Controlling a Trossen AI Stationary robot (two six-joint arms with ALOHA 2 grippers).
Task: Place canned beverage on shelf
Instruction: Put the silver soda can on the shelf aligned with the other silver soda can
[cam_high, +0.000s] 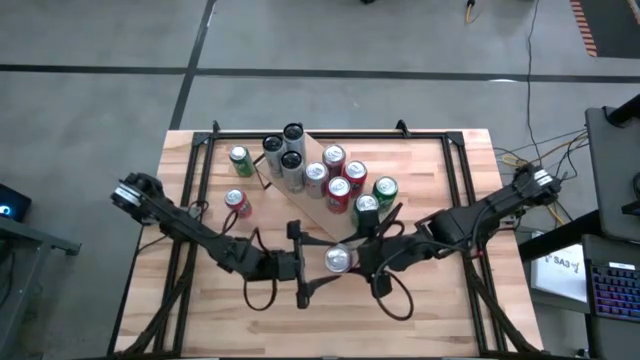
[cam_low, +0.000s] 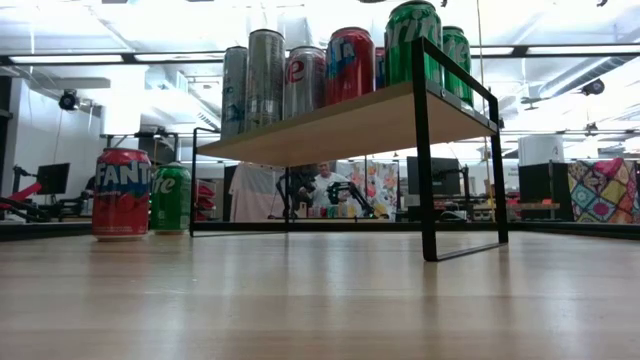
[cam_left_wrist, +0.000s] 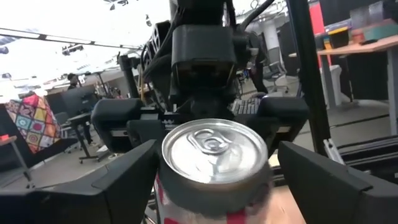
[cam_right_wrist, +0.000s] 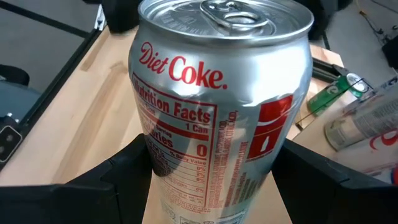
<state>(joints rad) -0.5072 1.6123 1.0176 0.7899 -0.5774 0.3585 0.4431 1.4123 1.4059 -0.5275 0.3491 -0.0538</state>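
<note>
Diet Coke can (cam_high: 339, 259) upright, tab up, gripped by right claw (cam_high: 362, 262); left claw (cam_high: 303, 264) spread apart beside it.

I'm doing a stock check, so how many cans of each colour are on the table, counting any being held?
Silver cans: 5, including the Diet Coke can in the right pincer
Red cans: 4
Green cans: 3
Total: 12

A silver Diet Coke can (cam_right_wrist: 221, 106) with red lettering; light-wood shelf (cam_low: 340, 125) with black frames.
</note>
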